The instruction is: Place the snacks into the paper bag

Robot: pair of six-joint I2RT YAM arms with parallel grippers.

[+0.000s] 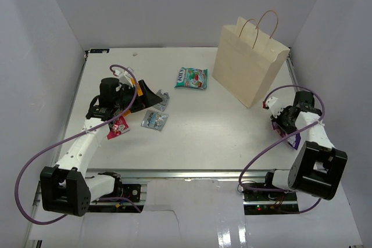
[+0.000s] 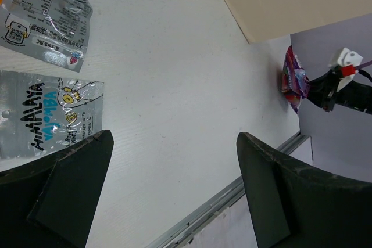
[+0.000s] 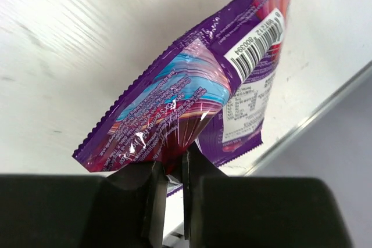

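Note:
The tan paper bag (image 1: pixel 250 62) stands upright at the back right. My right gripper (image 1: pixel 285 125) is shut on a purple packet (image 3: pixel 192 103), pinching it just above the table; the packet also shows in the left wrist view (image 2: pixel 292 79). My left gripper (image 1: pixel 150 98) is open and empty (image 2: pixel 174 137), well above the table beside two silver-blue packets (image 2: pixel 49 114) (image 2: pixel 49 18). A green-white packet (image 1: pixel 192 78) lies mid-table near the bag. A red-pink packet (image 1: pixel 118 127) lies under my left arm. An orange packet (image 1: pixel 133 84) peeks from behind the left wrist.
White walls enclose the table on the left, back and right. A metal rail (image 1: pixel 186 173) runs along the near edge. The bag's two loop handles (image 1: pixel 261 24) stick up. Purple cables loop off both arms.

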